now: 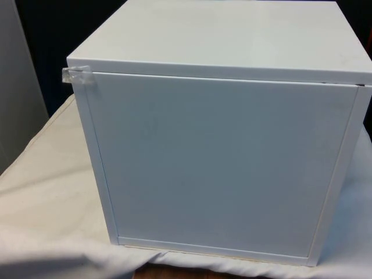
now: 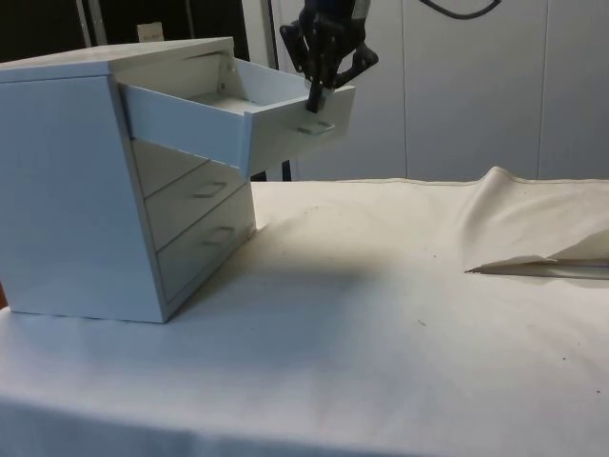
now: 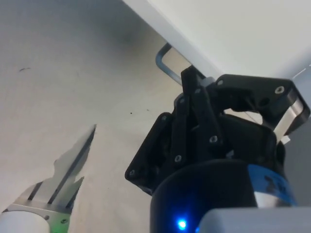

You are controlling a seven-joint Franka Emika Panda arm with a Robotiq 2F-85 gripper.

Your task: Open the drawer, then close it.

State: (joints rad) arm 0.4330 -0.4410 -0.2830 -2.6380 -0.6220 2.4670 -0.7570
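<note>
A white chest of drawers (image 2: 67,190) stands on the table and turns its plain back (image 1: 221,163) to the front view. Its top drawer (image 2: 285,119) is pulled well out. My black gripper (image 2: 313,107) hangs at that drawer's front panel, its fingertips together against the upper edge, just above the small metal handle (image 2: 319,127). In the wrist view the gripper (image 3: 192,80) sits right beside the handle (image 3: 165,63), which is free and not between the fingers. The gripper looks shut, with nothing held.
The two lower drawers (image 2: 205,190) (image 2: 219,235) are shut. The white cloth (image 2: 381,286) rises into a fold (image 2: 533,252) at the side view's right. A bit of clear tape (image 1: 78,75) sticks to the chest's upper back corner.
</note>
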